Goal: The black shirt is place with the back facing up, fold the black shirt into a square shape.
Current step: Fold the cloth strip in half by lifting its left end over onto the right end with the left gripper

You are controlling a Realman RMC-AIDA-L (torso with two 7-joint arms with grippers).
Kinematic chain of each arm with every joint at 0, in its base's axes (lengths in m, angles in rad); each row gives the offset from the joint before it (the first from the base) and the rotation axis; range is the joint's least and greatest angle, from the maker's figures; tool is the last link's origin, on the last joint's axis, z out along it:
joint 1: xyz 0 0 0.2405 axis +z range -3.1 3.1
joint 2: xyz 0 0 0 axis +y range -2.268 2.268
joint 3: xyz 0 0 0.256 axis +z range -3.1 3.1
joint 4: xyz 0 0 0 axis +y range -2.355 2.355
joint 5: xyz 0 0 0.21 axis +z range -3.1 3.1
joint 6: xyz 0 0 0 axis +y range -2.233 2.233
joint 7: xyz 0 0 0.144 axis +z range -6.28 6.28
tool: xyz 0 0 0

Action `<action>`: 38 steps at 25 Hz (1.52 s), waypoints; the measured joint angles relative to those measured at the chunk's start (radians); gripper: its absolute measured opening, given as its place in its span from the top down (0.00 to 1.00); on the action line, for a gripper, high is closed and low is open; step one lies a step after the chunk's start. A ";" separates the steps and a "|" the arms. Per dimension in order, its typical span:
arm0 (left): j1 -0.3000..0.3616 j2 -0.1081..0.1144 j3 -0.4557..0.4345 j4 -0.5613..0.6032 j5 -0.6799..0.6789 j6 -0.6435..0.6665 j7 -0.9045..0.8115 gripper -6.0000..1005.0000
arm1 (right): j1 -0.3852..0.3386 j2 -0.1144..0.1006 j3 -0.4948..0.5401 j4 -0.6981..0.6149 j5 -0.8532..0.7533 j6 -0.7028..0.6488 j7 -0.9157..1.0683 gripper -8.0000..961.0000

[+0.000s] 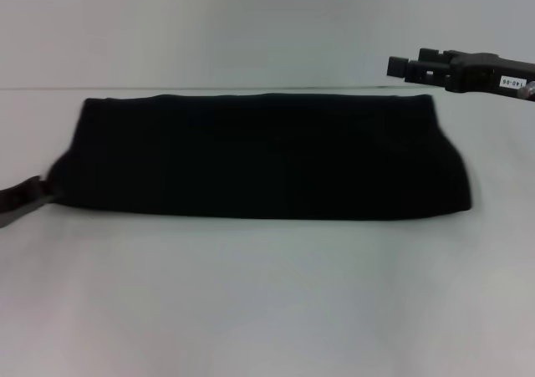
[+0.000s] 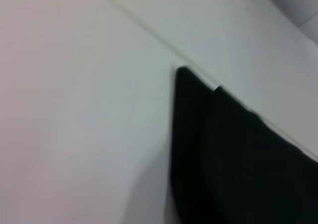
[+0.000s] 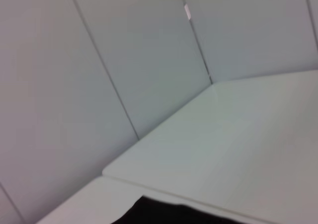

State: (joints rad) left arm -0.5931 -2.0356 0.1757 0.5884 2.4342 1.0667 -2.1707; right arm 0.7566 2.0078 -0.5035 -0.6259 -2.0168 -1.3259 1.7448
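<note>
Black shirt [image 1: 267, 155] lies on the white table [image 1: 267, 302], folded into a long flat band running left to right across the middle of the head view, its far edge close along the table's far edge. No print shows on the upper side. Near edge of the fabric is straight; the right end rounds off, the left end slopes down toward the near left. Left gripper [image 1: 23, 197] shows only as a blurred grey-black shape at the left border, low on the table, right at the shirt's near-left corner; whether it touches or holds the cloth cannot be told, nor how its jaws stand. Right gripper [image 1: 401, 66] hangs in the air at far right, above and just beyond the shirt's far-right corner, pointing left, clear of the fabric; nothing in it, jaws open, how wide cannot be made out. Left wrist view shows a shirt corner [image 2: 228, 159] with layered edges against the table. Right wrist view shows a sliver of shirt [image 3: 169, 215], the table's far corner and grey wall panels [image 3: 124, 60].
</note>
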 joint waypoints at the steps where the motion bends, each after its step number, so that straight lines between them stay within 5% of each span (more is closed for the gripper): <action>1: 0.010 0.000 0.001 0.023 -0.004 0.013 0.009 0.98 | -0.002 0.004 -0.001 0.001 0.010 0.012 -0.001 0.05; 9: 0.106 0.003 0.008 0.210 0.001 0.075 0.056 0.98 | -0.006 0.032 -0.005 0.011 0.059 0.101 -0.038 0.05; 18: 0.156 0.013 0.003 0.286 0.022 0.084 0.077 0.98 | -0.002 0.040 -0.009 0.038 0.093 0.123 -0.071 0.05; 23: 0.124 0.021 0.012 0.288 0.018 0.123 0.080 0.98 | -0.002 0.040 -0.009 0.043 0.093 0.124 -0.080 0.05; 29: -0.008 0.040 0.081 0.285 -0.008 0.276 0.069 0.98 | -0.019 0.033 -0.004 0.043 0.093 0.126 -0.095 0.05; 31: -0.065 0.030 0.143 0.279 -0.023 0.304 0.054 0.98 | -0.026 0.030 -0.002 0.042 0.093 0.127 -0.096 0.05; 37: -0.235 -0.075 0.346 0.276 -0.102 0.345 -0.008 0.98 | -0.060 0.001 0.002 0.034 0.093 0.114 -0.096 0.05; 38: -0.235 -0.075 0.346 0.276 -0.102 0.345 -0.008 0.98 | -0.066 -0.005 0.002 0.034 0.093 0.112 -0.096 0.05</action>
State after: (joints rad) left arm -0.8284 -2.1104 0.5218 0.8646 2.3324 1.4117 -2.1783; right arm 0.6911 2.0023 -0.5013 -0.5916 -1.9236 -1.2135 1.6488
